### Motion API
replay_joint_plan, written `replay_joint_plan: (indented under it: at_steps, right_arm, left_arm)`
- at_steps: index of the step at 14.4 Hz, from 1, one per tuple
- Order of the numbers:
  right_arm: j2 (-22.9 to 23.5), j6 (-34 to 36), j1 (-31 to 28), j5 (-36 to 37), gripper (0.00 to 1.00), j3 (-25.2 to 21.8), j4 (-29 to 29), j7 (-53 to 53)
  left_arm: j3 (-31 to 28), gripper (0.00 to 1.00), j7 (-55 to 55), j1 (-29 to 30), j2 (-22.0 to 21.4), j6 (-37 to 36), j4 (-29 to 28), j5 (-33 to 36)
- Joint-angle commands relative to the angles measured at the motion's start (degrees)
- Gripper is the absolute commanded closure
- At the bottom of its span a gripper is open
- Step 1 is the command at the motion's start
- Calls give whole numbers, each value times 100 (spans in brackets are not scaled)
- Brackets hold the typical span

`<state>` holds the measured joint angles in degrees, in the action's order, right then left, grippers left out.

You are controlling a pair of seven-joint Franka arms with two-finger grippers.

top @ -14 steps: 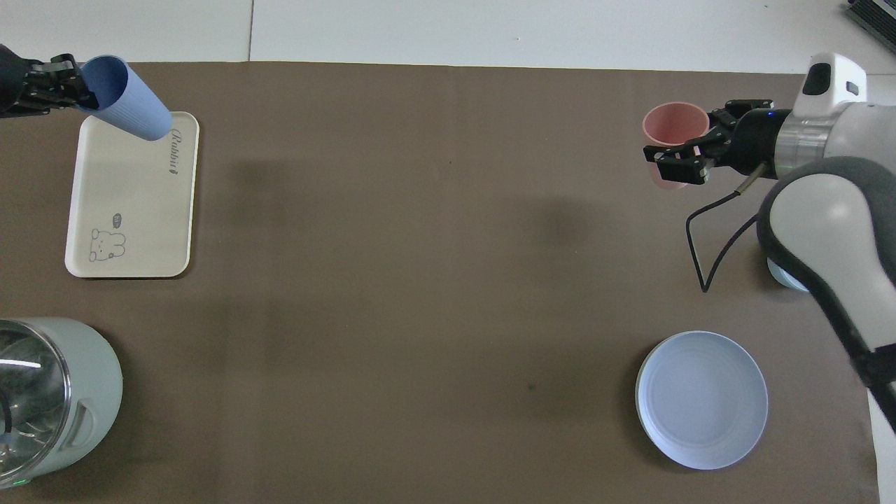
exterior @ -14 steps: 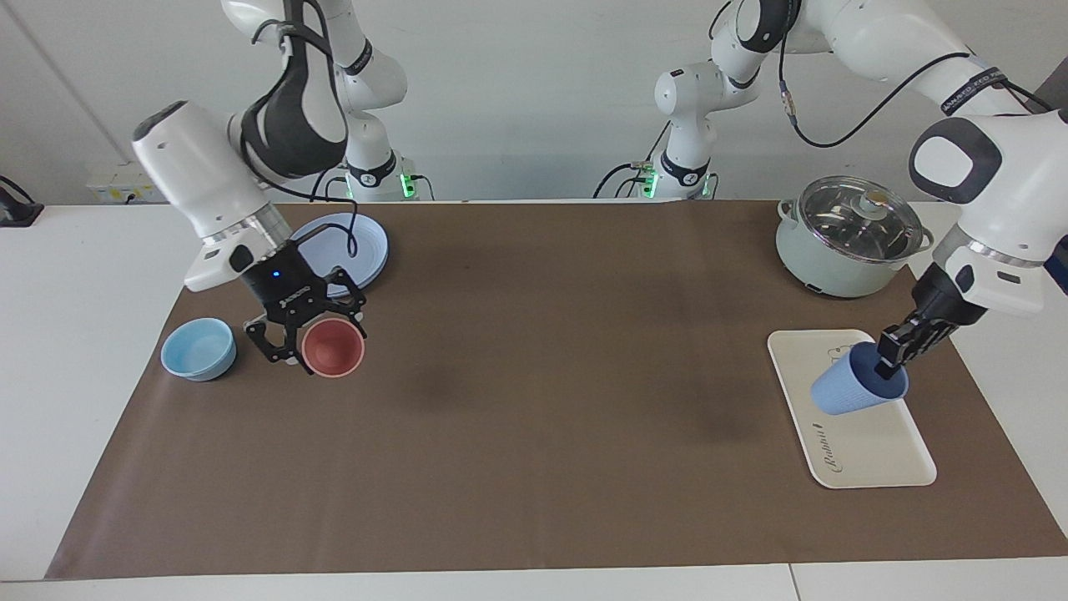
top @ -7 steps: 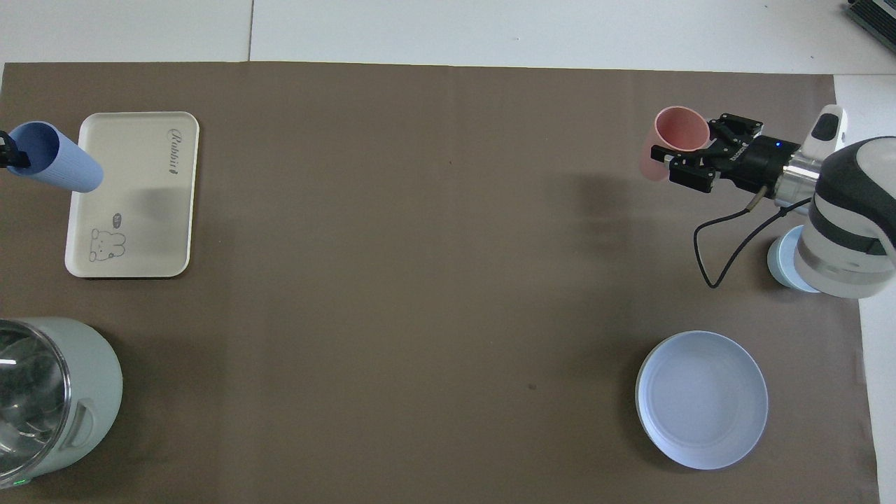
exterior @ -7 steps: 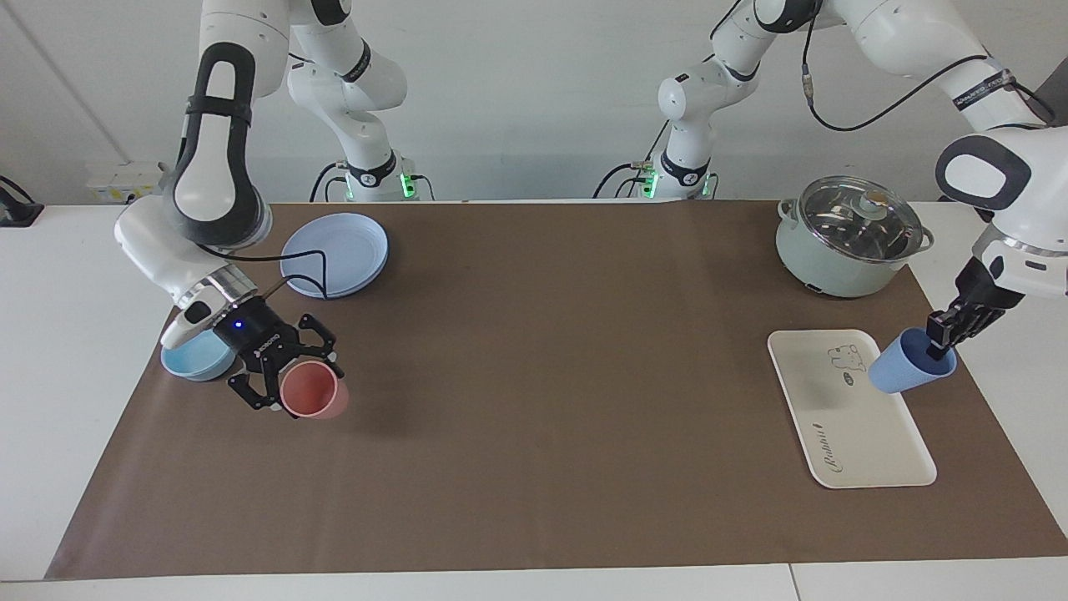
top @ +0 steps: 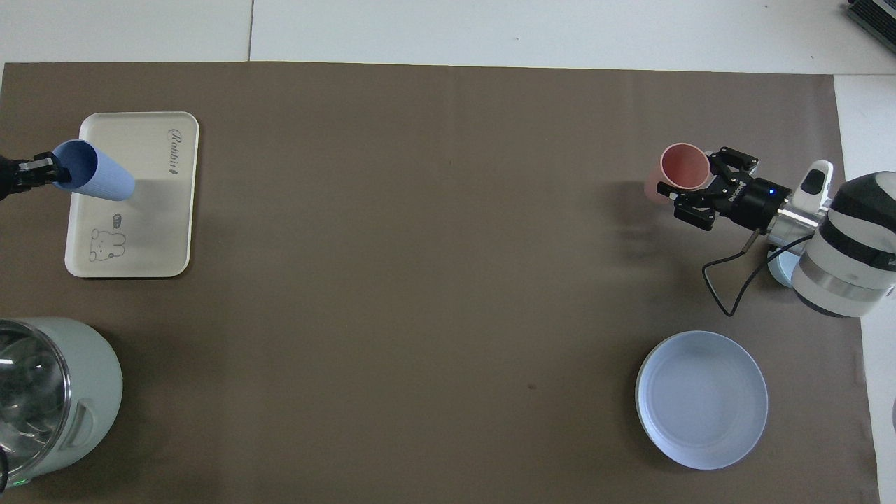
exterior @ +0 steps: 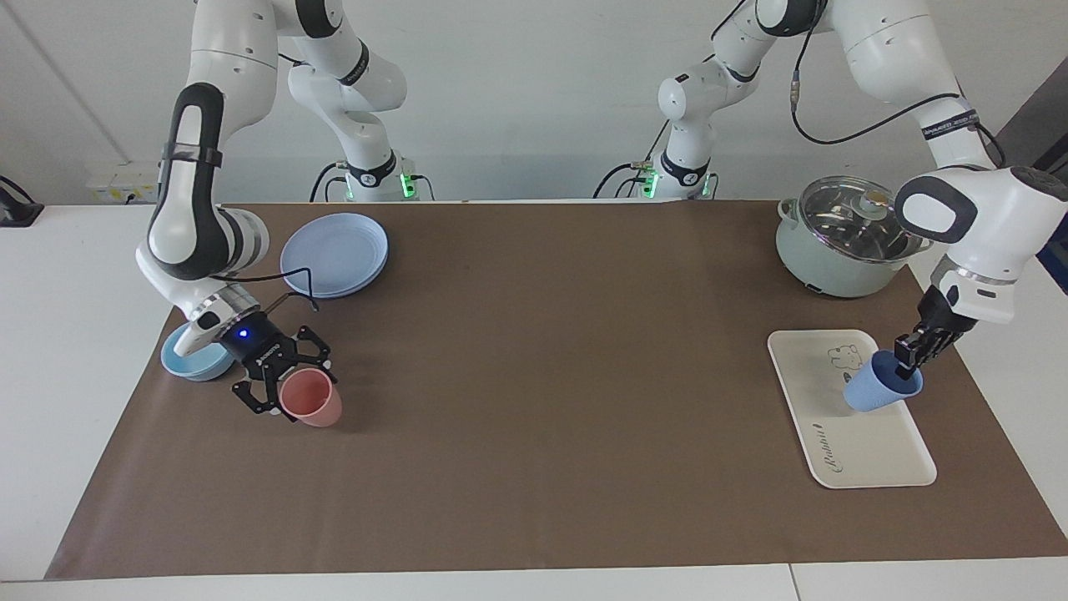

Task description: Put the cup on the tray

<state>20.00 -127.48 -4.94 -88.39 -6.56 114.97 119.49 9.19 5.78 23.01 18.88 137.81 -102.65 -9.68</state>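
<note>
The periwinkle-blue cup [exterior: 869, 392] [top: 98, 179] hangs tilted over the cream-white tray [exterior: 872, 455] [top: 150, 231], its base low above the tray's middle. I cannot tell whether the base touches the tray. My left gripper [exterior: 906, 356] [top: 40, 172] is shut on the cup's rim. The tray lies at the left arm's end of the table. At the right arm's end, my right gripper [exterior: 284, 392] [top: 693, 187] is spread wide around a salmon-pink cup [exterior: 313, 401] [top: 677, 168], tilted and close to the brown mat.
A pale green pot with a glass lid [exterior: 849, 238] [top: 42, 399] stands nearer to the robots than the tray. A round blue plate [exterior: 335, 255] [top: 701, 399] and a light-blue bowl [exterior: 192, 361] [top: 778, 269] sit at the right arm's end, the bowl partly under the right arm.
The left gripper swung the blue cup out past the tray's edge, then back over the tray and lower. The right gripper carried the pink cup down.
</note>
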Motion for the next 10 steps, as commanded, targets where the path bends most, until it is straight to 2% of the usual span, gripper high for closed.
replay_joint_plan:
  at_steps: [1,2,3,4,5,7,8,9,10]
  right_arm:
    - [65,171,-165,-257,100,76,77,443]
    - [65,162,-139,-310,100,76,86,478]
    - [65,145,-121,-346,100,76,104,522]
    - [65,144,-130,-381,100,76,156,627]
    - [57,136,-121,-442,100,76,209,698]
    - [48,109,-121,-451,100,76,227,725]
    - [48,101,-121,-451,78,76,271,725]
    - [30,100,-121,-451,65,76,349,742]
    - [22,100,-121,-460,46,67,350,742]
  left_arm:
    - [21,100,99,29,-34,299,-202,-113]
    - [21,60,99,11,-25,282,-185,-113]
    - [21,27,99,-33,-16,273,-133,-104]
    - [21,11,99,-50,1,238,-54,-104]
    - [12,2,90,-59,10,203,-1,-104]
    - [12,0,64,-68,45,-33,235,-95]
    - [12,0,37,-120,63,-296,463,-86]
    - [4,0,20,-208,132,-629,753,-34]
    - [-5,0,-15,-270,168,-1015,1034,-34]
